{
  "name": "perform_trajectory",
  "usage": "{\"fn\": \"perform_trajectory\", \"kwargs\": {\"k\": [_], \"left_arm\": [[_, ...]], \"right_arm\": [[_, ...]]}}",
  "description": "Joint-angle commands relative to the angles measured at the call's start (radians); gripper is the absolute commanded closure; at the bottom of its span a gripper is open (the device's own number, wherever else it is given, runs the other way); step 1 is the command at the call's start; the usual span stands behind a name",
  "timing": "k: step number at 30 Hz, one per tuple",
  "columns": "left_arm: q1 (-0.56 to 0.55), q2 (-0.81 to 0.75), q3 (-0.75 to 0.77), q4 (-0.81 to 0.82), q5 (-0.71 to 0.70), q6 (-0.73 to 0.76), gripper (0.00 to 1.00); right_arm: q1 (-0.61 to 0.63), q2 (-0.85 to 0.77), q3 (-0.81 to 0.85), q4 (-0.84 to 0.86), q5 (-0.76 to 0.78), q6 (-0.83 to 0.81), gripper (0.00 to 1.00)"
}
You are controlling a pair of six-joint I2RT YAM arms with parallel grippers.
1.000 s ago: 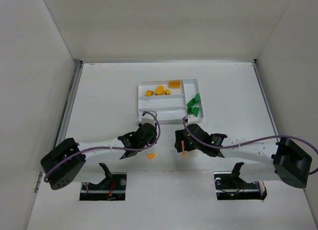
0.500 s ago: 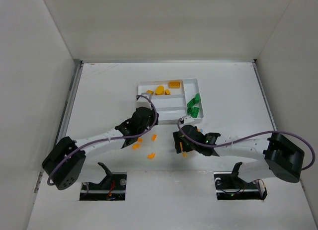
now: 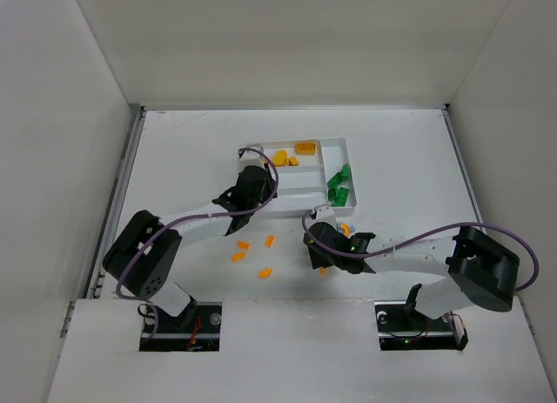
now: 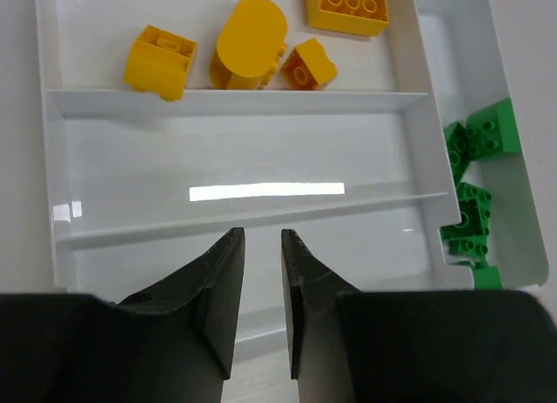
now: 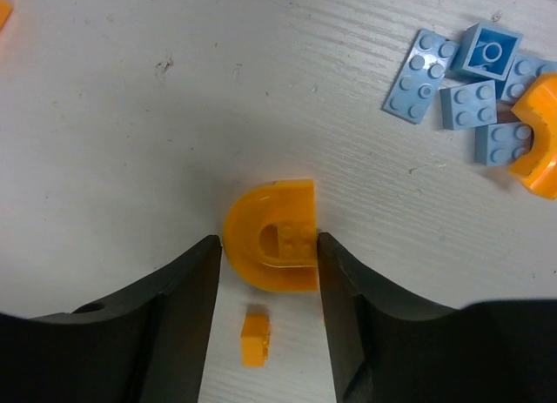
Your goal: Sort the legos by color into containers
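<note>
The orange arch (image 5: 244, 242) lies flat on the desk (image 5: 122, 107), and the right fingers (image 5: 174, 316) are clamped on it, one against its curved side and the other against its straight side. Between those fingers, a little nearer the wrist, sits a tiny orange cube (image 5: 255, 336), apart from the arch. Off to one side is a huddle of light-blue pieces (image 5: 461, 90), with a second orange arch (image 5: 540, 151) touching its edge. Looking down from above, four more orange bits (image 3: 264, 272) lie scattered on the desk between the two arms, near the tray's long near side. The white tray (image 3: 300, 194) sits just beyond them. Its far long section holds the yellow bricks (image 4: 248, 55), four of them, and its narrow crosswise section at the right end holds the green bricks (image 4: 474, 194), piled together. The left fingers (image 4: 222, 307) hang over the tray's near long section. They are drawn together but for a thin slit, with nothing between them.
</note>
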Motion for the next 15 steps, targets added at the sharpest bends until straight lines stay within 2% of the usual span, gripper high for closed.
{"fn": "perform_trajectory", "kwargs": {"k": [1,10,15], "left_arm": [[0.025,0.057,0.071,0.064,0.002,0.017,0.79],[0.029,0.091,0.104,0.061,0.005,0.025,0.80],[0.038,0.088,0.098,0.055,0.007,0.018,0.80]], "right_arm": [[0.012,0.017,0.032,-0.011,0.025,0.018,0.49],[0.012,0.010,0.021,0.034,0.014,0.021,0.64],[0.012,-0.018,0.022,0.048,0.008,0.016,0.67]]}}
